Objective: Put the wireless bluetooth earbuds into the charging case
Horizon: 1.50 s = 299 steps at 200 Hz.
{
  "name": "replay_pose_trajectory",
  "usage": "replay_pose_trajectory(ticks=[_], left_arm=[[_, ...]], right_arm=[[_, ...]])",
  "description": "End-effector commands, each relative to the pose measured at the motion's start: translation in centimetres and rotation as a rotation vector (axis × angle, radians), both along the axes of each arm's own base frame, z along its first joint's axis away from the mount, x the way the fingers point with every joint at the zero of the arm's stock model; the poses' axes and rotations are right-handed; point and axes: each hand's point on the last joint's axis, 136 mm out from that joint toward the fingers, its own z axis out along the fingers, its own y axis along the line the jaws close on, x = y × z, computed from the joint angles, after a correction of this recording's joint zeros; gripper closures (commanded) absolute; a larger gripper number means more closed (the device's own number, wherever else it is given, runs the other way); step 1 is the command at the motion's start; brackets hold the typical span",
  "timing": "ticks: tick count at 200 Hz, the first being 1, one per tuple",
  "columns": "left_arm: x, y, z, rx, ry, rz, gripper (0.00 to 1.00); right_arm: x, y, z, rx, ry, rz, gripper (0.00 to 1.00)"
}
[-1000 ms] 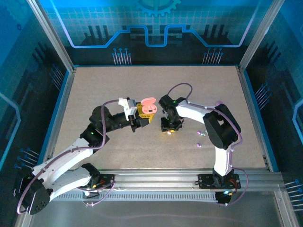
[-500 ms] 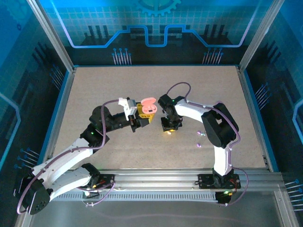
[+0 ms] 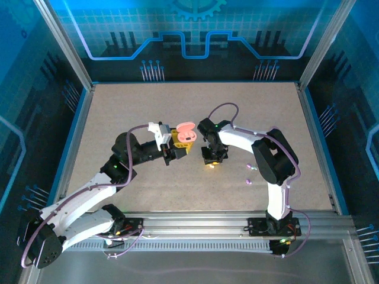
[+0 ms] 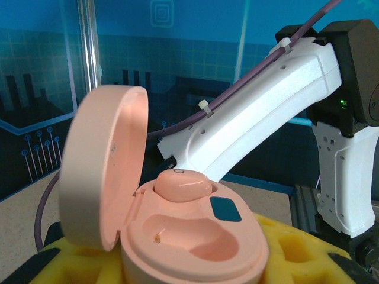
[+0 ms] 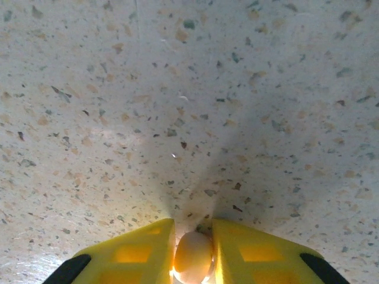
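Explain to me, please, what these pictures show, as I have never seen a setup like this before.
These are two robot arms bolted at the near edge of a speckled table. One picture looks down from above and behind the arms. The other two come from a small camera on each wrist.

The left gripper holds an open pink charging case. Its wrist camera shows one seated earbud inside and an empty well next to it.

The right gripper is down at the table, with its yellow fingers pinched on a small pinkish earbud. A few more tiny pieces lie loose on the table further right.
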Motion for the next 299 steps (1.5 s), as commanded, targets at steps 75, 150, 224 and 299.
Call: replay_pose_trajectory(ticks=[75,150,224,299], left_arm=[[0.3,0.3,1.1,-0.011,-0.04,0.041,0.74],[3.8,0.1,-2.6,0.064,0.063,0.156,0.73],[4.2,-2.3,-4.2,0.081,0.06,0.063,0.73],[3.7,-4.2,-4.5,0.086,-0.031,0.039,0.73]], right_arm=[[-0.2,-0.5,5.2,0.126,-0.088,-0.054,0.81],[-1.2,-0.1,20.9,0.756,-0.269,-0.078,0.8],[-3.6,2.1,31.7,1.136,-0.33,0.064,0.79],[-3.9,4.4,31.7,1.11,-0.322,0.095,0.79]])
